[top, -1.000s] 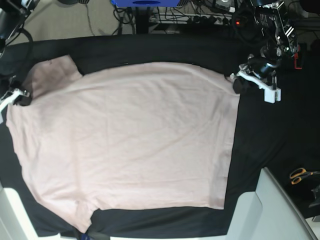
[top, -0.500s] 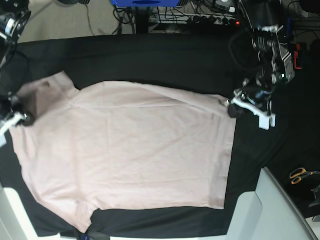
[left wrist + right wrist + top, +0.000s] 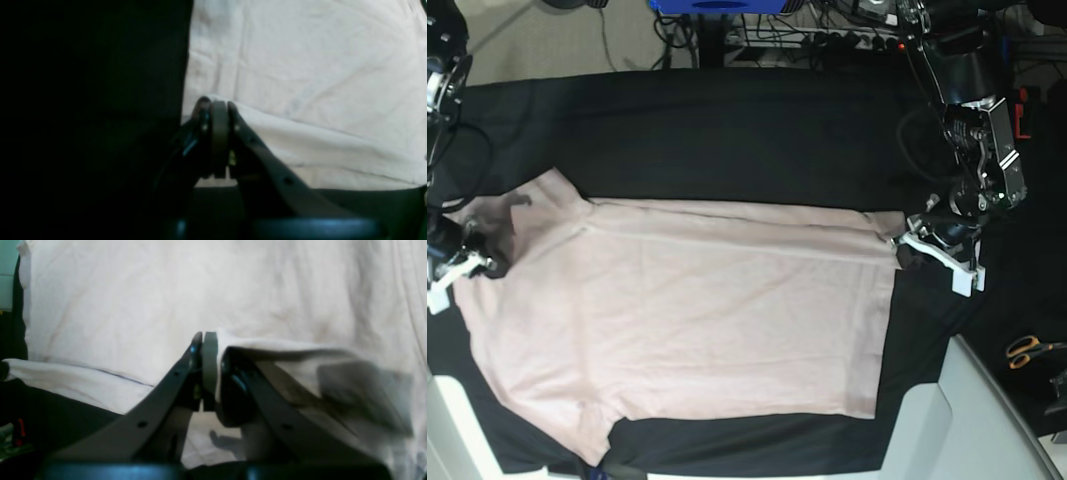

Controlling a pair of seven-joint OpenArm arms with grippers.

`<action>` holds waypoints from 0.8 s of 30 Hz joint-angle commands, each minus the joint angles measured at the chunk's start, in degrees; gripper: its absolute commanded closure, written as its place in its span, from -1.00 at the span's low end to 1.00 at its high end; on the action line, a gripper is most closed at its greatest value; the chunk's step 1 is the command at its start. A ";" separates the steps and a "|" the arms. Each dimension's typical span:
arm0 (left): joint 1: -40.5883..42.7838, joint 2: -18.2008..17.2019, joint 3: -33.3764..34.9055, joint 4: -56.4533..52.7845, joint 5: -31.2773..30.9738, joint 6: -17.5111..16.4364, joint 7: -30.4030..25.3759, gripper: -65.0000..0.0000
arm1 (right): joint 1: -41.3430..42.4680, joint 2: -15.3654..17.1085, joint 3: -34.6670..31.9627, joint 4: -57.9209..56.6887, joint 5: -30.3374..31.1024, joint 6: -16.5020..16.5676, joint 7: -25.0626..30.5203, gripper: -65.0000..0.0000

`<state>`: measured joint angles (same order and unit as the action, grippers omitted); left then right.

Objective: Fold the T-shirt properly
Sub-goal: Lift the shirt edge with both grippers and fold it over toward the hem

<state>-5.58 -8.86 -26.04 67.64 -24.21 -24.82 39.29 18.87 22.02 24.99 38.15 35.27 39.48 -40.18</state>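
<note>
Pale pink T-shirt (image 3: 687, 320) spread over the black surface (image 3: 727, 130), filling the middle and lower left of the base view, with one sleeve at lower left and the other at middle left. Upper edge lifted off the cloth and drawn toward the lower part of the frame, forming a long straight fold line across the middle. Left claw (image 3: 905, 246) at middle right of the base view, clenched on the right end of that raised edge; in the left wrist view (image 3: 217, 110) jaws pressed together, pink fabric pinched between them and draping to the right. Right claw (image 3: 472, 262) at the middle left edge of the base view, likewise clamped on the shirt near the sleeve; in the right wrist view (image 3: 208, 340) a fold of cloth hanging from the closed jaws toward the right. Orange-handled scissors (image 3: 1030, 350) lying at lower right, well apart from the shirt.
</note>
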 commanded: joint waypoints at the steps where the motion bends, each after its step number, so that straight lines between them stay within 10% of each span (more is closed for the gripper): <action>1: -1.23 -0.68 -0.11 0.45 -0.89 -0.19 -1.18 1.00 | 2.36 1.76 0.11 0.13 0.91 0.52 1.37 0.99; 24: -4.57 -1.03 -0.29 -1.48 -0.80 -0.10 -1.53 1.00 | 6.49 1.58 -5.35 -1.89 0.91 0.52 6.47 0.99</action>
<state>-9.19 -9.04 -26.24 65.36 -24.18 -24.82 38.83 23.77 22.55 19.59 35.48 35.11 39.48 -35.05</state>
